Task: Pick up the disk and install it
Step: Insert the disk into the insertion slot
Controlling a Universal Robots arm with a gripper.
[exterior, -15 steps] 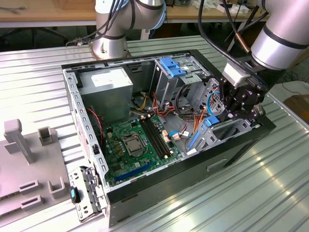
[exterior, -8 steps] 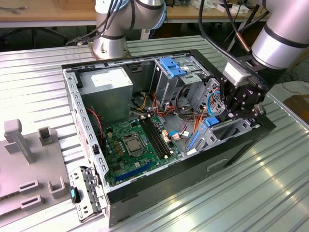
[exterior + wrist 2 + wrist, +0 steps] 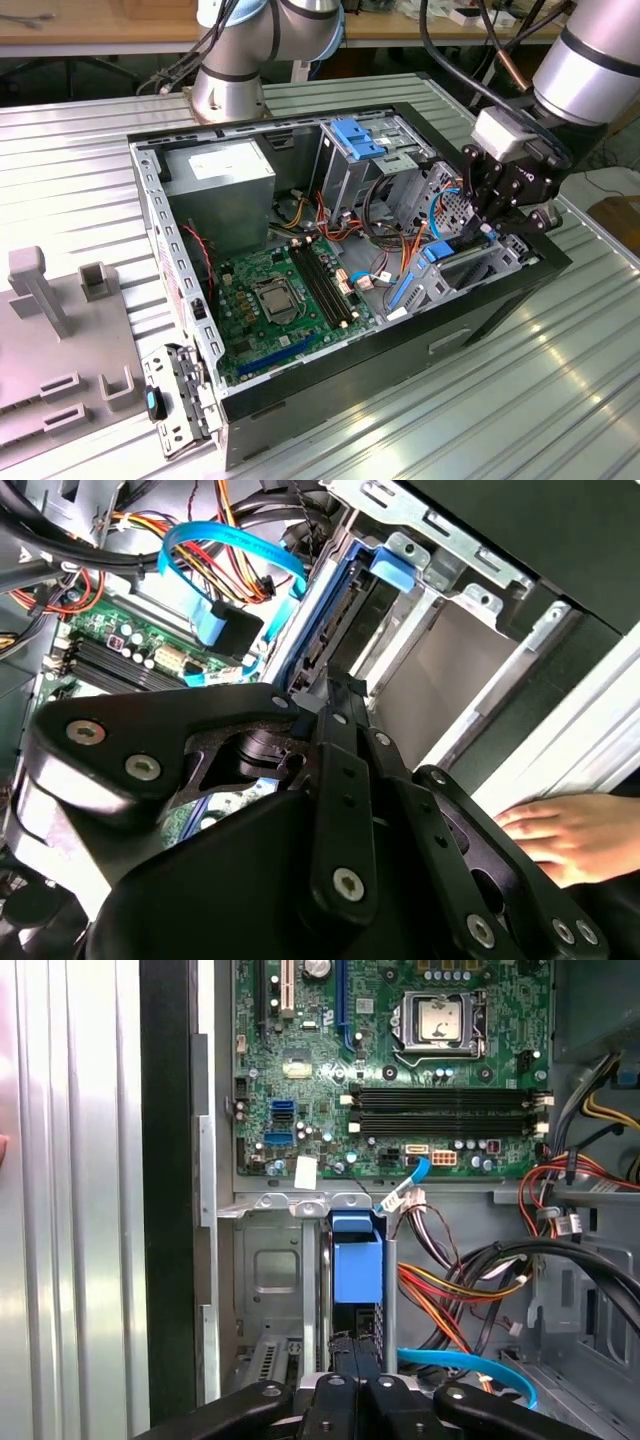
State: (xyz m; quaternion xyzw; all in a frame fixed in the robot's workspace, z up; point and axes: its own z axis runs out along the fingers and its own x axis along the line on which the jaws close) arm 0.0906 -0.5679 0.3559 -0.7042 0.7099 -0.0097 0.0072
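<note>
The disk (image 3: 357,1260), dark grey in a bright blue carrier, stands on edge in the drive bay (image 3: 270,1280) at the front corner of the open computer case. In the second wrist view its blue rail (image 3: 322,620) runs down into the bay. My gripper (image 3: 356,1352) sits directly over the disk's near edge with its fingers (image 3: 340,770) pressed together, and the tips touch that edge. In the exterior view the gripper (image 3: 487,222) hangs over the case's corner at the exterior view's right, above the blue carrier (image 3: 438,251).
The motherboard (image 3: 400,1070) lies beyond the bay. Orange, black and blue cables (image 3: 470,1290) crowd the side of the bay. A person's hand (image 3: 560,835) rests on the metal table beside the case. A second blue carrier (image 3: 358,137) sits in the upper bay.
</note>
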